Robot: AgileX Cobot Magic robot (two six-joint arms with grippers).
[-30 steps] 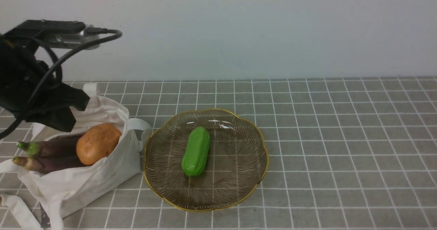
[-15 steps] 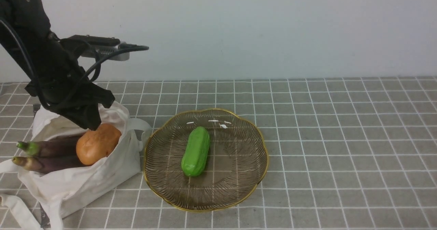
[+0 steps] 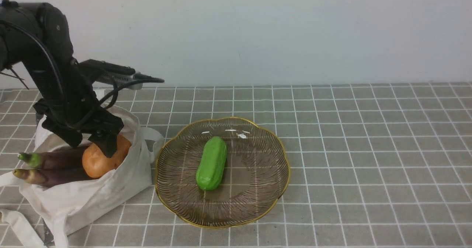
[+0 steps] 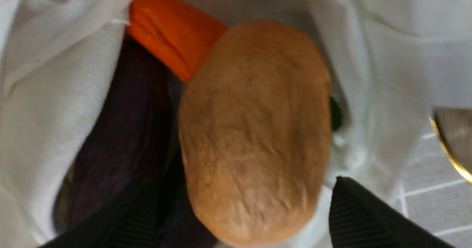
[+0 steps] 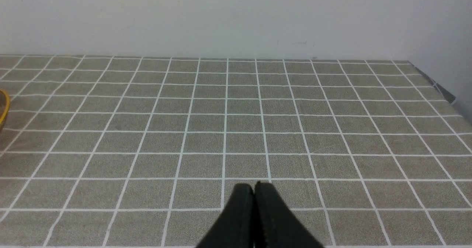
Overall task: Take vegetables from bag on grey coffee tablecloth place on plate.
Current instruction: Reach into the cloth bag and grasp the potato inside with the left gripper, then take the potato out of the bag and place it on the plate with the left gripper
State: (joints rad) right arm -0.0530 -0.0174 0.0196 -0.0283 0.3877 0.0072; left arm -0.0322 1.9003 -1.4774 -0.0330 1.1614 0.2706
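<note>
Hovering at the bag [image 3: 92, 200], the left gripper [image 3: 92, 146] has its fingers spread either side of the potato [image 3: 97, 163], not pinching it; the eggplants [image 3: 59, 160] and an orange pepper [image 4: 166, 38] sit in there too; the cucumber [image 3: 211, 163] lies on the plate [image 3: 258, 189]; the right gripper [image 5: 254, 192] is pressed together over the tablecloth [image 3: 368, 148].

Green cucumber [image 3: 211, 163], white-gridded grey tablecloth [image 3: 368, 148]

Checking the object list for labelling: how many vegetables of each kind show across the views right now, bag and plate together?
potato: 1
cucumber: 1
eggplant: 2
orange pepper: 1
Total: 5
</note>
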